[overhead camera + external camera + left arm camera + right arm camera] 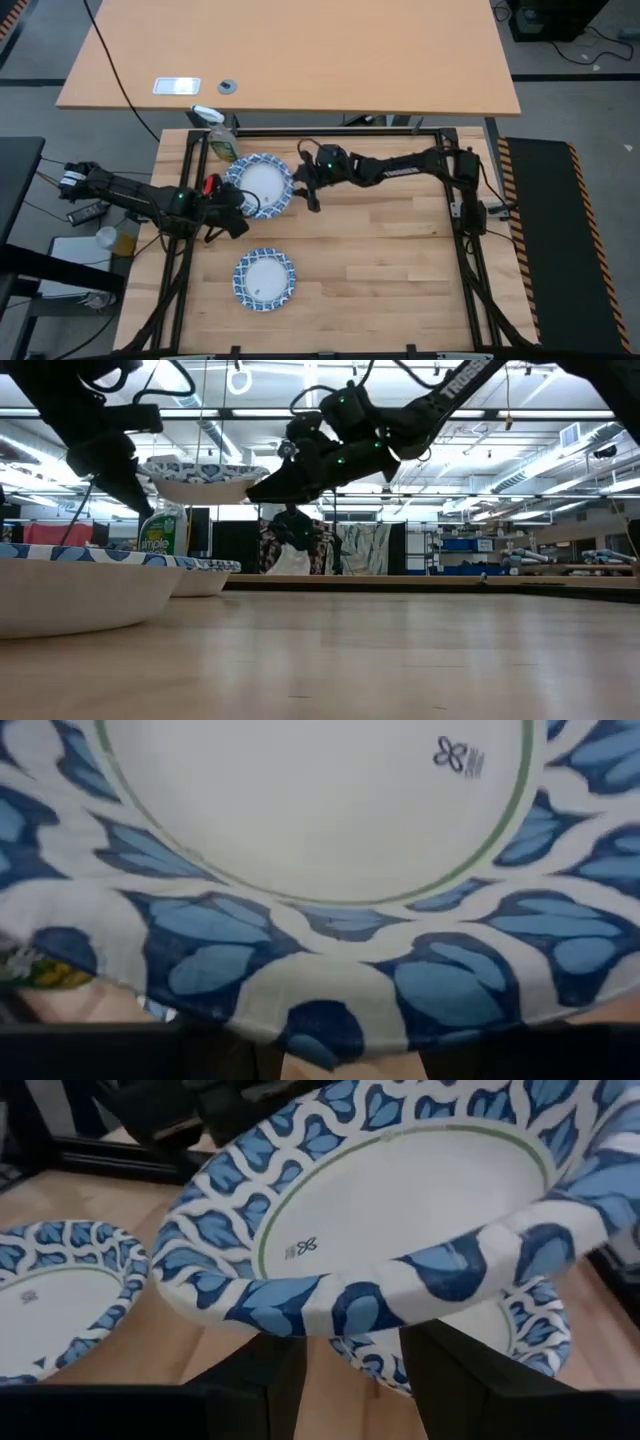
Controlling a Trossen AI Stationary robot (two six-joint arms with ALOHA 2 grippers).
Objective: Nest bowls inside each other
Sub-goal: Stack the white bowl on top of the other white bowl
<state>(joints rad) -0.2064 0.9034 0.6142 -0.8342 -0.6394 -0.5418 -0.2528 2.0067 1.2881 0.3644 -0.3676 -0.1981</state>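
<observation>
A: What are the fingers doing?

B: The left gripper (pixel 243 199) has its fingers part open under the near-left rim of a raised bowl (pixel 260 185). The right gripper (pixel 304 186) supports the same bowl's right rim; in the right wrist view its two dark fingers (pixel 262 1378) sit under the patterned edge.

A: So both hold one bowl?

B: Yes. The low view shows that bowl (pixel 205 478) lifted clear of the worktop (pixel 380 650), roughly level, with the left gripper (pixel 125 475) at one side and the right gripper (pixel 270 488) at the other.

A: Anything beneath it?

B: The right wrist view shows another bowl (pixel 500 1335) on the wood just under the raised one (pixel 400 1210), and a further one (pixel 60 1295) lying apart to the side.

A: And from above?

B: A separate bowl (pixel 264 277) rests on the worktop (pixel 390 260) nearer the front, well apart from the lifted one. A green bottle (pixel 221 140) stands at the far-left corner, just beyond the raised bowl.

A: How many bowls are stacked?

B: I cannot tell.
</observation>
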